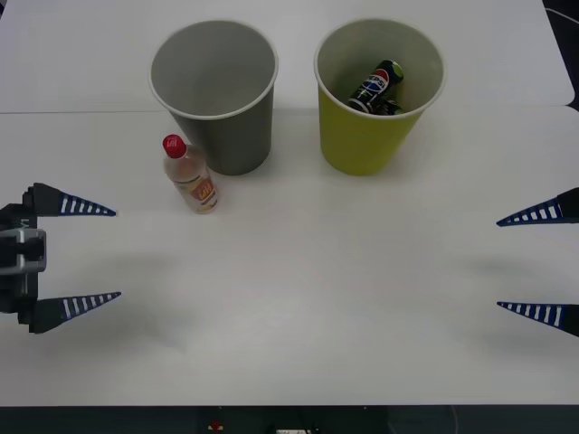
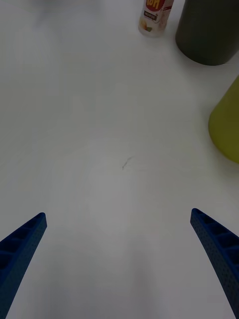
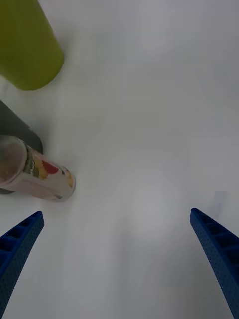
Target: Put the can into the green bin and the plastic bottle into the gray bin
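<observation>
The can (image 1: 378, 85) already lies tipped on its side down inside the green bin (image 1: 348, 145), logo up, so that half of the job looks done. What is left is the bottle (image 1: 190, 175), which stands upright on the white table (image 1: 298, 298), red cap on top, just beside the near-left foot of the gray bin (image 1: 231, 136) and perhaps touching its wall; I can't tell for sure. The two bins stand side by side at the far part of the table, gray to the left and green to the right, mouths open upward, which suits dropping things in from above. The left gripper (image 1: 90, 253) hovers high at the left edge of the table, fingers spread wide and pointing inward, holding nothing. It is the nearer one to the bottle, which sits a little farther out and to its right, so I'd expect this arm to take it. From its wrist camera the bottle (image 3: 35, 172) sits off to one side of the open fingers, not between them, so the gripper would need to line up first. The right gripper (image 1: 543, 262) mirrors it at the right edge, also spread apart and empty, well clear of both bins, seemingly waiting.
</observation>
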`<state>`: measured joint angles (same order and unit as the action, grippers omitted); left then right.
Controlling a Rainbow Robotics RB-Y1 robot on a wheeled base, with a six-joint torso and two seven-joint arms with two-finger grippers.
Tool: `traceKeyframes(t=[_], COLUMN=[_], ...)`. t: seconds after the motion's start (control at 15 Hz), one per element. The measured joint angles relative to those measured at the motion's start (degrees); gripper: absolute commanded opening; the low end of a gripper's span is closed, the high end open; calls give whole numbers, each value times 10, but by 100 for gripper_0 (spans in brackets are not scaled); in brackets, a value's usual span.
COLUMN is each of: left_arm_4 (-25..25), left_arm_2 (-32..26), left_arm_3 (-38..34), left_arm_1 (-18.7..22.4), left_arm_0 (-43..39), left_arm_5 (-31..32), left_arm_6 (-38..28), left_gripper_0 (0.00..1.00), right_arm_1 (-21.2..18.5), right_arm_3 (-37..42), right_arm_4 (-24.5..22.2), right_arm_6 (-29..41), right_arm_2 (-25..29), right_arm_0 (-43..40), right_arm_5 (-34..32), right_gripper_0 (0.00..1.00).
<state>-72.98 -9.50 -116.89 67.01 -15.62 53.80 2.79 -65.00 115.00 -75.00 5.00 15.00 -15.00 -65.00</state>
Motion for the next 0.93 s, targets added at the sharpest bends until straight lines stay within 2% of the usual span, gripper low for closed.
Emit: traceKeyframes(t=[0.2, 0.47, 0.67, 0.93], left_arm_4=[19, 55, 124, 243], left_arm_2=[83, 130, 144, 195], left_arm_3=[1, 7, 8, 10], left_arm_1=[9, 11, 11, 10], left_arm_0=[0, -21, -58, -64], left_arm_5=[-105, -191, -270, -371], left_arm_6=[-35, -108, -111, -102], left_gripper_0=[100, 100, 100, 100], right_arm_1=[0, 0, 0, 0], right_arm_3=[0, 0, 0, 0], right_arm_4=[0, 0, 0, 0], right_arm_6=[0, 0, 0, 0], right_arm_2=[0, 0, 0, 0], right_arm_0=[0, 0, 0, 0], right_arm_5=[0, 0, 0, 0], right_gripper_0=[100, 100, 100, 100])
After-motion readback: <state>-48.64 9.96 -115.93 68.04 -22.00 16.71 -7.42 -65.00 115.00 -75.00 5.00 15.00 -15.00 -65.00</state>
